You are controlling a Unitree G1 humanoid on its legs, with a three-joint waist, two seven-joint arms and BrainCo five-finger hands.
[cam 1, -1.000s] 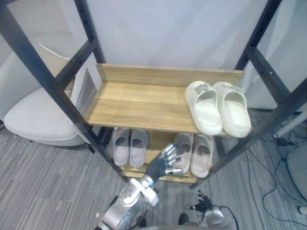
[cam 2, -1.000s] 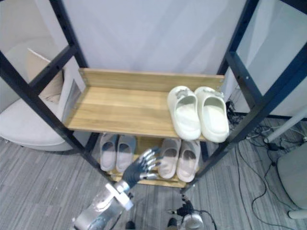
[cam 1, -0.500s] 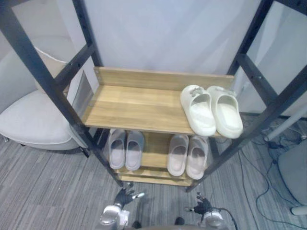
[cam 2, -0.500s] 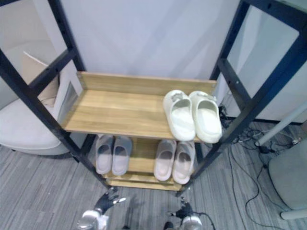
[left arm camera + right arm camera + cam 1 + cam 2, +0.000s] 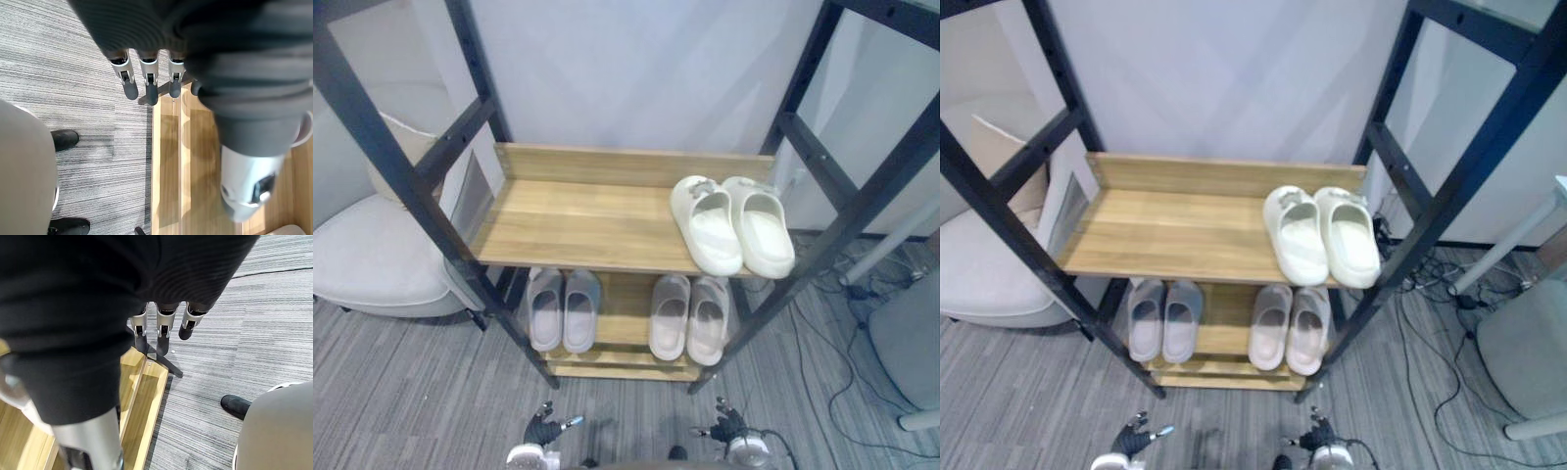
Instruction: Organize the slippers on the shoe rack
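Left eye view: cream slippers (image 5: 732, 223) at the top shelf's (image 5: 578, 211) right end (grey slippers (image 5: 564, 308) below); left hand (image 5: 541, 431) and right hand (image 5: 729, 428) hang released, empty.

The grey slippers (image 5: 564, 309) and the beige slippers (image 5: 689, 317) on the lower shelf have their toe ends hidden under the upper shelf (image 5: 578, 220). The shoe rack (image 5: 401, 166) has its black posts running out past the top edge. The left hand (image 5: 544, 431) and right hand (image 5: 728, 426) sit small at the bottom edge, their wrists cut off. The white armchair (image 5: 372, 264) is cut by the left edge and crossed by a post, and the grey seat (image 5: 906, 348) is cut by the right edge. In the left wrist view a pale rim (image 5: 304, 128) is clipped at the border — what it belongs to cannot be told.
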